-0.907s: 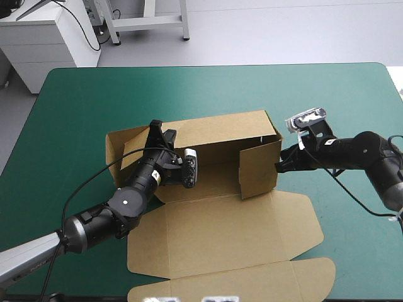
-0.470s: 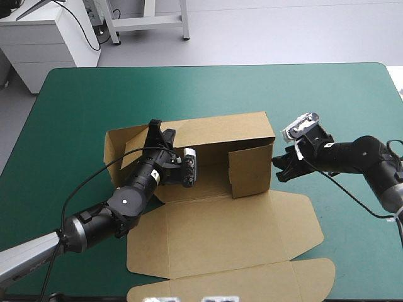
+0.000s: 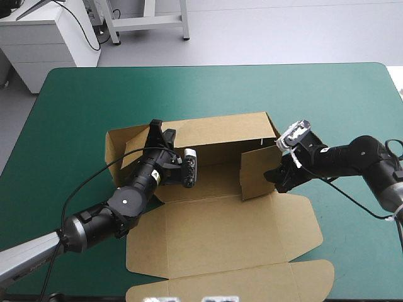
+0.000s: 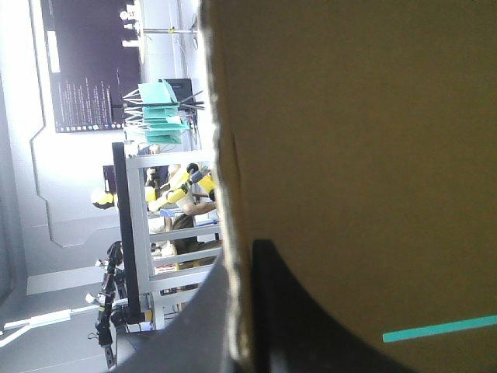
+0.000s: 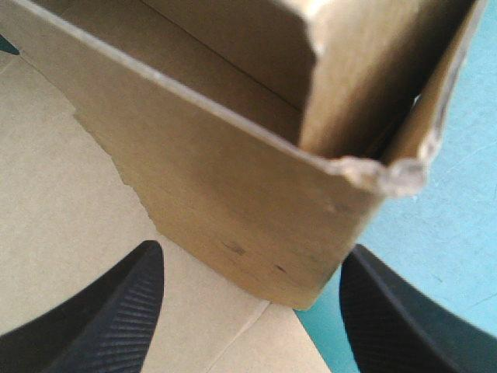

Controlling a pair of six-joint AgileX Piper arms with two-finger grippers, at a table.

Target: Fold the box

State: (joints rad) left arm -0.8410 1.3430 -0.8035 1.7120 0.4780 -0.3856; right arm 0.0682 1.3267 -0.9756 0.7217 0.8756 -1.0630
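The brown box (image 3: 217, 135) lies mid-table with its back wall raised and its lid (image 3: 220, 233) flat toward the front edge. My left gripper (image 3: 155, 131) is shut on the raised back wall; in the left wrist view the board (image 4: 349, 155) fills the space ahead and its edge sits between the fingers (image 4: 283, 318). The short right side flap (image 3: 258, 171) stands upright. My right gripper (image 3: 275, 178) is open at that flap's lower front corner. In the right wrist view the flap's corner (image 5: 256, 210) sits ahead between the spread fingers (image 5: 116, 311), which touch nothing.
The teal-green cover (image 3: 94, 94) shows bare around the box at the back, left and right. The lid's tuck flap (image 3: 239, 284) reaches close to the table's front edge.
My right gripper went from shut to open and shifted toward the front along the right flap. The flap swung inward, then came back out. The left arm stayed still.
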